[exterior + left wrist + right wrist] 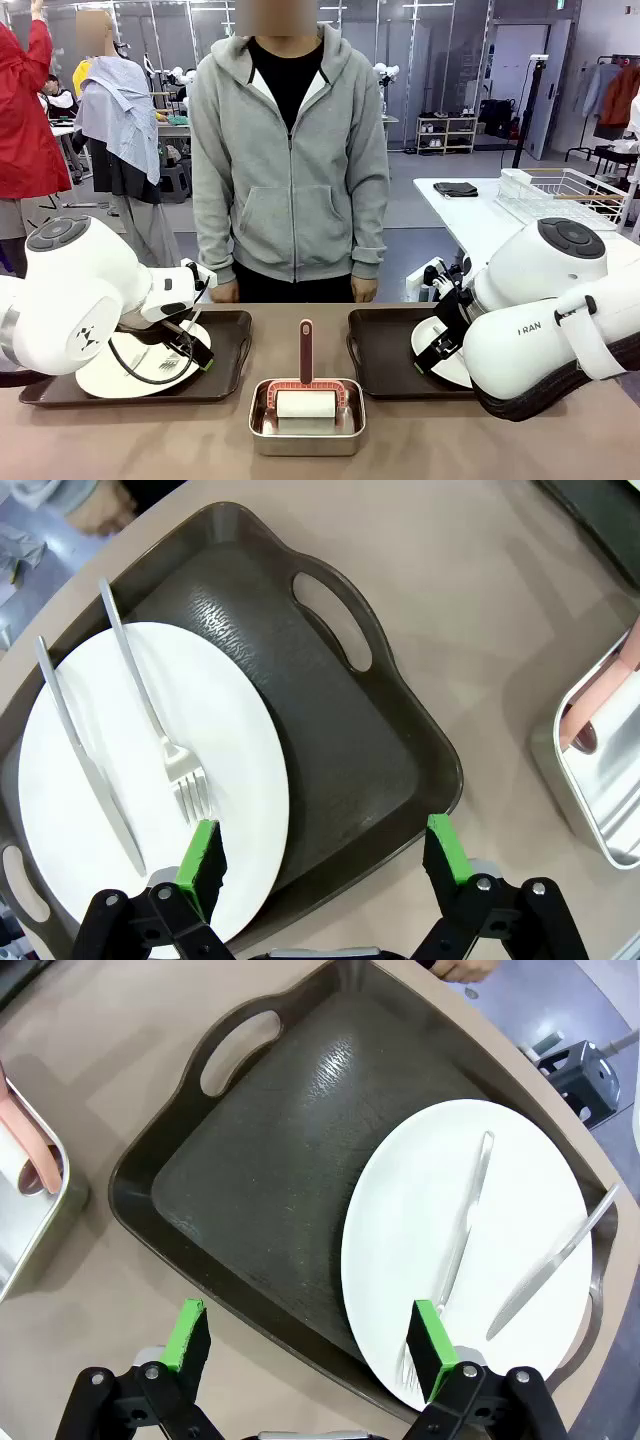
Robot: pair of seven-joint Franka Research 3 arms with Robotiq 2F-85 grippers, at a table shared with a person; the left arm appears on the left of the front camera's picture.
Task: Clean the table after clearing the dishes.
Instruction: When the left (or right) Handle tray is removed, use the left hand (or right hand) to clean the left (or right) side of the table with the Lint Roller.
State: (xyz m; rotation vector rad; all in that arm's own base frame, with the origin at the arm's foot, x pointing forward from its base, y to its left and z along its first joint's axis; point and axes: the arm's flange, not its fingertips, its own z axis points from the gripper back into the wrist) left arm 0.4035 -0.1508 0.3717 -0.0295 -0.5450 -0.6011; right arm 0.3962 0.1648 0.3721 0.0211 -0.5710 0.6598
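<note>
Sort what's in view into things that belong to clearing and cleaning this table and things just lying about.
Job: table; left tray, left plate, left knife, left fork; right tray, right plate, right knife, right fork; probably the roller in the steel pan, for cleaning.
Lying about: white table, wire basket, dark folded cloth.

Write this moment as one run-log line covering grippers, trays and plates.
left gripper: open above left tray | right gripper: open above right tray | left plate, right plate: on their trays | nothing held

white side table [472, 226], wire basket [562, 192], grey floor [402, 212]
</note>
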